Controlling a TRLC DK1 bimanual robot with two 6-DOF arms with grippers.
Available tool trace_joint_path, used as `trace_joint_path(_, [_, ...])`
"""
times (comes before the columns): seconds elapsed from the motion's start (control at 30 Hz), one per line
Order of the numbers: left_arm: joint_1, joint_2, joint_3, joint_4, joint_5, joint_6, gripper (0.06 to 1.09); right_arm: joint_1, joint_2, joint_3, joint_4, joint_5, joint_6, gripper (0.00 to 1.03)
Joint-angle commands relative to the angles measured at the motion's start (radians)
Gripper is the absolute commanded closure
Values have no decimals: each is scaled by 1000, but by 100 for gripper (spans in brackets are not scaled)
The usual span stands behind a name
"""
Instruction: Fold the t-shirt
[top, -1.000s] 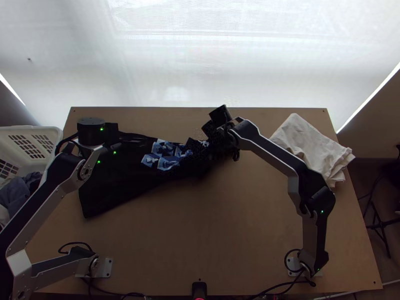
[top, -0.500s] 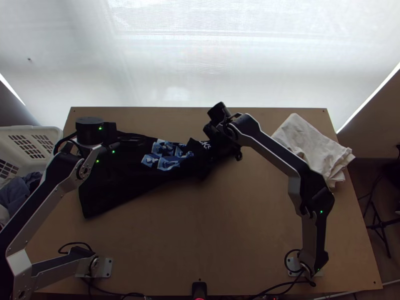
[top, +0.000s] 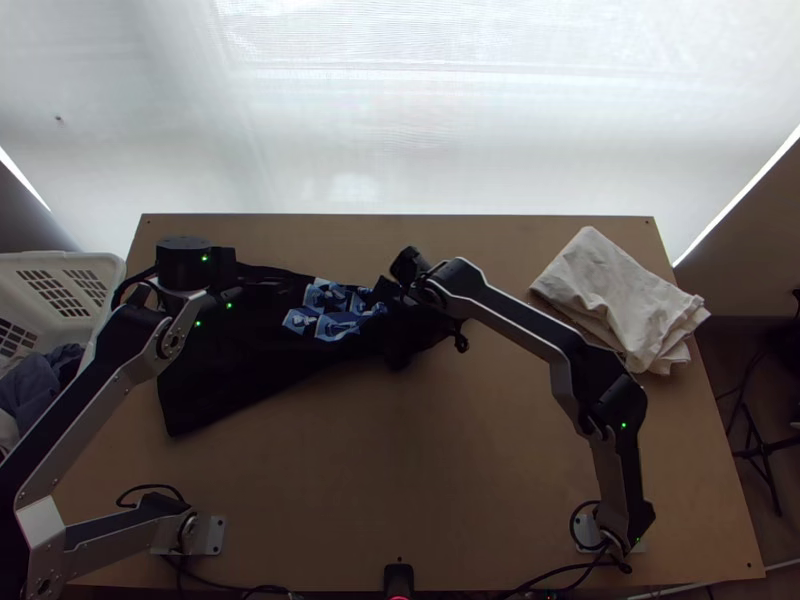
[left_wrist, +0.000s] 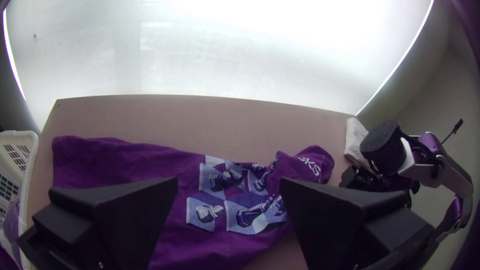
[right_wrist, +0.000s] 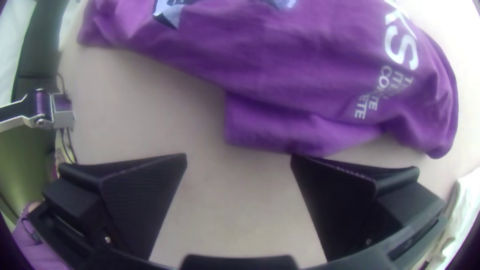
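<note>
The dark t-shirt (top: 225, 375) with blue printed squares lies lengthwise over the table's left and middle, wide at its left end, narrow and bunched at its right end. My left gripper (top: 190, 265) is over the shirt's left part; in the left wrist view my left gripper (left_wrist: 228, 181) is open, with the print showing between its fingers. My right gripper (top: 412, 270) is over the shirt's right end, partly hiding it. Seen from its own wrist, my right gripper (right_wrist: 239, 156) stands open beside a flap of the shirt (right_wrist: 280, 127), bare table between its fingers.
A crumpled white cloth (top: 620, 300) rests at the table's right rear. Beyond the left edge stands a white basket (top: 75, 268) with clothes inside. Bare wood (top: 420, 460) spans the near middle between the arm bases.
My right gripper has shifted left and toward the near edge over the shirt's end, uncovering more of the white cloth. The left arm has hardly moved.
</note>
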Motion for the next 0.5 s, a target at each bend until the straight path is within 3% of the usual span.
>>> trace_joint_path(0.0, [13, -13, 2, -16, -2, 0, 10, 15, 108, 77, 25, -4, 4, 7])
trace_joint_path(0.17, [36, -30, -9, -27, -2, 13, 10, -2, 160, 147, 51, 5, 1, 10])
trace_joint_path(0.2, [41, -31, -11, -28, -2, 14, 10, -3, 160, 150, 67, 19, 3, 16])
trace_joint_path(0.27, [47, -36, -11, -31, -2, 17, 10, -5, 148, 138, 91, 42, 3, 34])
trace_joint_path(0.3, [50, -37, -9, -34, -2, 19, 10, -5, 128, 124, 99, 48, 1, 49])
trace_joint_path(0.37, [55, -41, -9, -39, -2, 23, 10, -5, 57, 71, 156, 65, -8, 96])
trace_joint_path(0.47, [59, -45, -8, -42, 0, 23, 10, -3, -79, -5, 171, 71, -8, 100])
